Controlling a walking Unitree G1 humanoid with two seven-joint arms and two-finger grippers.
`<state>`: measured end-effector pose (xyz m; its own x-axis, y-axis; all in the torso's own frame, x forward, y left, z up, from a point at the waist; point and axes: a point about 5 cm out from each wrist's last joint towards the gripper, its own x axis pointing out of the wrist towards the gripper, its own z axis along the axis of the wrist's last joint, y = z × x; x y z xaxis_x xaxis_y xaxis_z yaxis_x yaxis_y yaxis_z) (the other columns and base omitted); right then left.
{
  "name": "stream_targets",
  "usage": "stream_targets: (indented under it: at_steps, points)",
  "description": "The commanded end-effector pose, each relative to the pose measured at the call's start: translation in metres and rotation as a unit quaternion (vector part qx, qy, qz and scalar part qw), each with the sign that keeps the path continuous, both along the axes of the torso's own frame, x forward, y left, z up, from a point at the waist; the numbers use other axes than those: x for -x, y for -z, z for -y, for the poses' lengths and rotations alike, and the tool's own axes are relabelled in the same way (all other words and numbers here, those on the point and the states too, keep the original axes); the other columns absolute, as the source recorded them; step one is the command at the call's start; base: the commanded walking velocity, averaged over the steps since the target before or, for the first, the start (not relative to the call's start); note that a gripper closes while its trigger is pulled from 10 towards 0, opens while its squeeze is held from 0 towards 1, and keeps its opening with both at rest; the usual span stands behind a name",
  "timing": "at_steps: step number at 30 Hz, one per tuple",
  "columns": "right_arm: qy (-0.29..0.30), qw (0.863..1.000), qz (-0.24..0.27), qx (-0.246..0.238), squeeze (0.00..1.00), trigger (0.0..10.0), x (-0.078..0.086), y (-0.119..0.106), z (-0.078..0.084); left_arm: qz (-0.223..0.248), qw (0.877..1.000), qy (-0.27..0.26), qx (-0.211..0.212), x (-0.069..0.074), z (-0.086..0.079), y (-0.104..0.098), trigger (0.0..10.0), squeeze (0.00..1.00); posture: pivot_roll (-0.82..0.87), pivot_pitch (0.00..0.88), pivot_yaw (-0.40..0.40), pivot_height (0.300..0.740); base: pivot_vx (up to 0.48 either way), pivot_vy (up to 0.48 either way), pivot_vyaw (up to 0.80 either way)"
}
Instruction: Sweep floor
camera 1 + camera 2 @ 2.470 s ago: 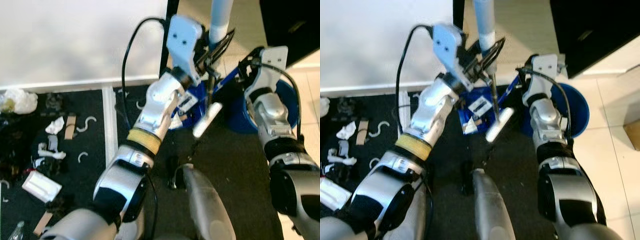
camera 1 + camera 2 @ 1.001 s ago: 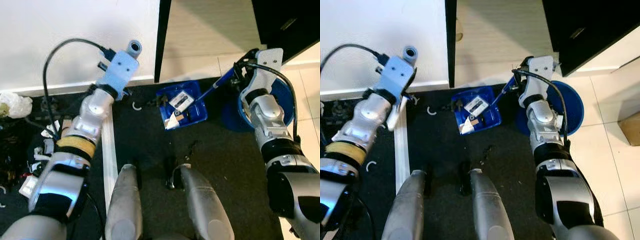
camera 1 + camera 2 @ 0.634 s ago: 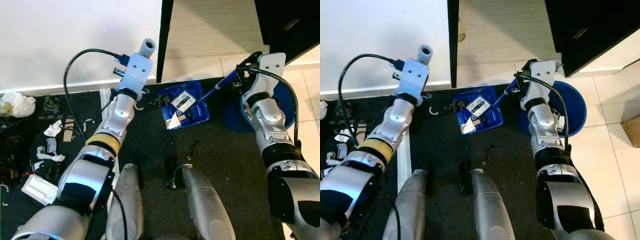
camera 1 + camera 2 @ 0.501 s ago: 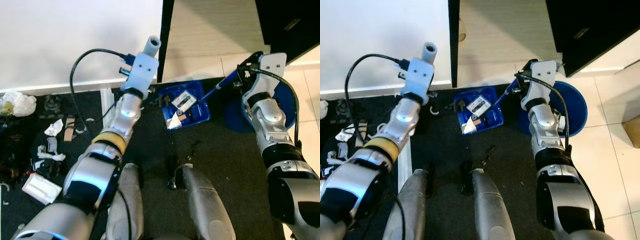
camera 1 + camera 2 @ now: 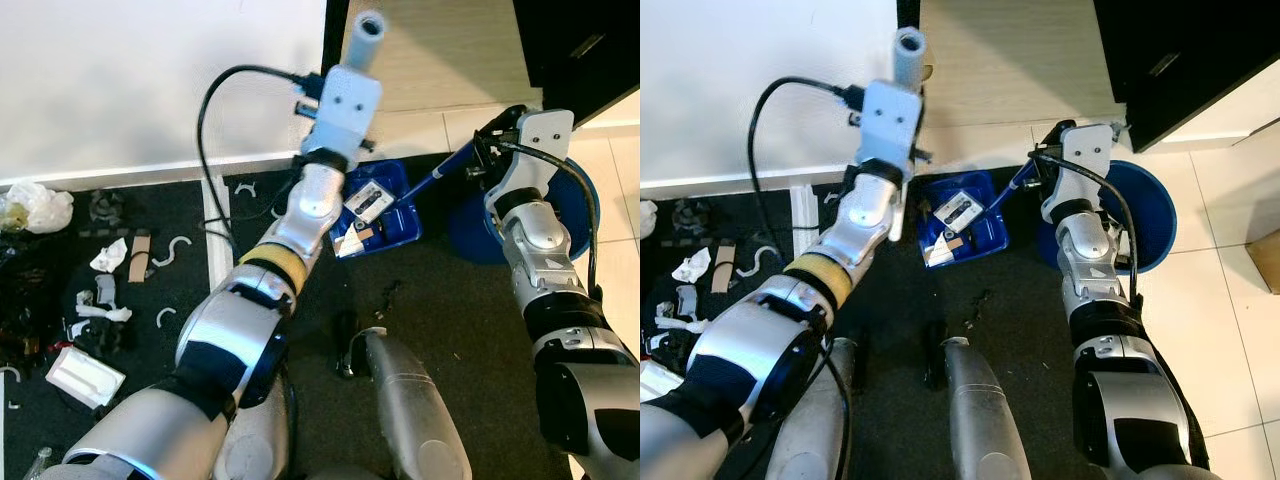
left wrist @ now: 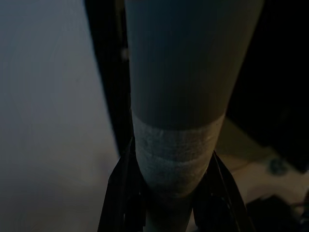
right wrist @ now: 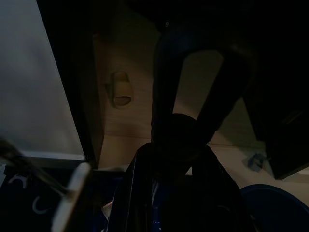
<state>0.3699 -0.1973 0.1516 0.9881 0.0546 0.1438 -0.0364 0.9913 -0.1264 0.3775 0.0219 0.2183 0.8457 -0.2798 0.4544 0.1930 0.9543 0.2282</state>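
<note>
In the left wrist view my left gripper (image 6: 170, 193) is shut on the broom's grey pole (image 6: 188, 72), at its band of white tape. The pole's top (image 5: 368, 24) sticks up above the left wrist, which is just left of the blue dustpan (image 5: 398, 228). The dustpan lies on the dark carpet with paper scraps (image 5: 366, 202) in it. My right gripper (image 7: 176, 159) is shut on the dustpan's blue handle (image 5: 447, 168), right of the pan. The broom's pale head (image 7: 71, 205) is near the pan.
Litter lies on the carpet at the left: paper scraps (image 5: 108, 254), white hooks (image 5: 180, 245), a crumpled bag (image 5: 38, 206), a white box (image 5: 82, 374). A white strip (image 5: 212, 215) crosses the carpet. A round blue bin (image 5: 580, 215) stands behind my right arm. A white wall and a dark cabinet (image 5: 580, 40) are ahead.
My left arm has swung right with the broom pole, from over the white strip to the dustpan's left edge. The right arm and the dustpan have stayed in place.
</note>
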Motion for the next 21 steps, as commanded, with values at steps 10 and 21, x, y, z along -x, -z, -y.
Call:
stream_targets:
  at_steps: [10, 21]
  points:
    - [0.022, 0.992, -0.127, -0.002, 0.0, 10.0, 0.02, 0.059, 0.009, 0.02, 0.978, 0.186, 0.094, 0.03, 0.069, -0.03, 10.0, 0.0, 0.02, 0.484, -0.059, 0.74, 0.0, 0.0, 0.0]
    - [0.02, 0.991, -0.132, 0.0, 0.0, 10.0, 0.016, 0.057, 0.008, 0.086, 0.961, 0.23, 0.129, 0.034, 0.066, -0.073, 10.0, 0.0, 0.05, 0.428, -0.073, 0.74, 0.0, 0.0, 0.0]
